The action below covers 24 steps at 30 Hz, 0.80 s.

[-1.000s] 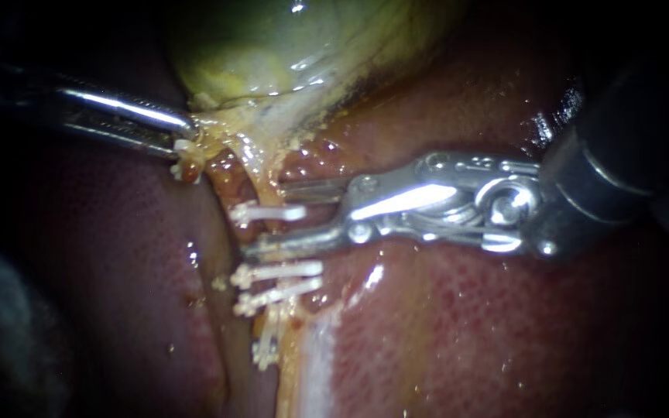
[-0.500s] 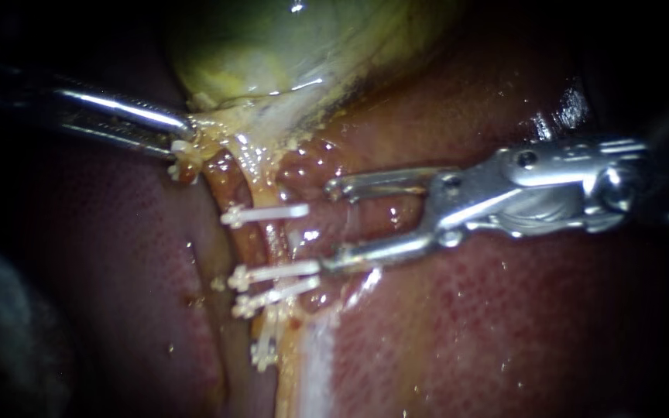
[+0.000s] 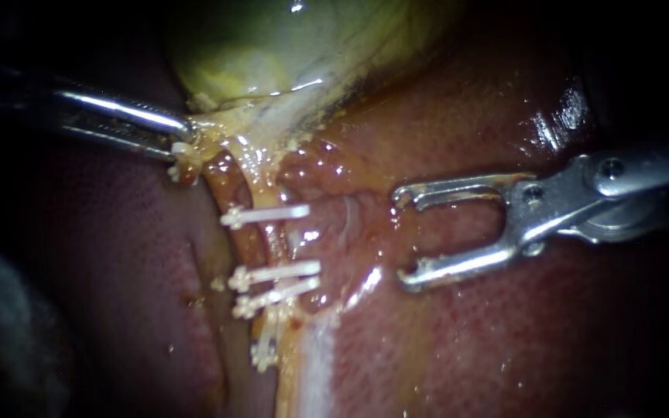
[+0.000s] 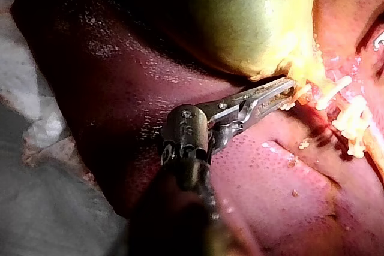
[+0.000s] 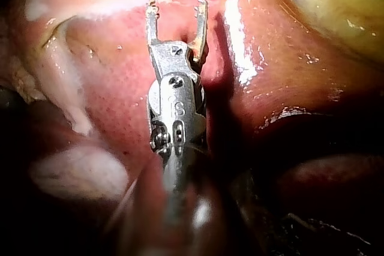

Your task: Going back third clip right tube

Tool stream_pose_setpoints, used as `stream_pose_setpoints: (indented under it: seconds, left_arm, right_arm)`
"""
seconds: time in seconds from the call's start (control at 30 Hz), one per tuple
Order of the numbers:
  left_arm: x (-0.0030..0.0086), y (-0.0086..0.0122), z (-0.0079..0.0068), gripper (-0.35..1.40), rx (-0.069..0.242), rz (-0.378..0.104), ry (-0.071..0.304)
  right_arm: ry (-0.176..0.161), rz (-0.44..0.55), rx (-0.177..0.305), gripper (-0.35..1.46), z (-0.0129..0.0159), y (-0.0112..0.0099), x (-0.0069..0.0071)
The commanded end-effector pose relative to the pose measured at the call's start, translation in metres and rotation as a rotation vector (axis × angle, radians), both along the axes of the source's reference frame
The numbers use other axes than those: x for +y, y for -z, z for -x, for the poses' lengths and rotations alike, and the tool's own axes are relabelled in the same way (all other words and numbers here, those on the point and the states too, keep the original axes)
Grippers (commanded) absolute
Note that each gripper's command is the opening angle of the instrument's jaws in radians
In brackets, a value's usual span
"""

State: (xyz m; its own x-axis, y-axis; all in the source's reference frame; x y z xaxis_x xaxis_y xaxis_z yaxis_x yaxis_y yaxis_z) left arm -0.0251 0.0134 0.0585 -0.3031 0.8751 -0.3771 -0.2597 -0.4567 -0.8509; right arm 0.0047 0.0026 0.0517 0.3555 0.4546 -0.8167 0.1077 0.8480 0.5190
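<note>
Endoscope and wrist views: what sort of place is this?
Likely a surgical bench setup on excised organs: a liver and gallbladder lie beside cloth, white clips sit on a tube, and the left instrument and right instrument work at the tissue.

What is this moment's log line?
left silver instrument: shut on yellowish tissue by green gallbladder | right silver instrument: jaws open, empty, apart from white clips

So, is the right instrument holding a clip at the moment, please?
No, the right instrument stands open with nothing in it, well apart from the clips.
</note>
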Motion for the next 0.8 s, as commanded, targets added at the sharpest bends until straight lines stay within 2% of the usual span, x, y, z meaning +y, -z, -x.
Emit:
stream_pose_setpoints:
  seconds: [0.03,0.4,0.6,0.8]
  left_arm:
    - [0.0002,-0.0002,0.0006,-0.35,0.003,0.001,0.003]
    - [-0.0002,-0.0043,0.0046,-0.35,0.006,0.01,-0.012]
    - [-0.0002,-0.0046,0.0051,-0.35,0.006,0.011,-0.019]
    - [-0.0001,-0.0043,0.0046,-0.35,0.001,0.009,-0.025]
  right_arm:
    - [-0.003,0.001,-0.001,0.5,0.0001,0.0,0.0]
    - [-0.002,0.001,0.0,0.5,0.0004,-0.0001,0.0]
    - [-0.001,0.001,0.0,0.5,0.0005,0.0,0.0]
    - [-0.002,0.001,0.0,0.5,0.0004,0.0001,-0.0001]
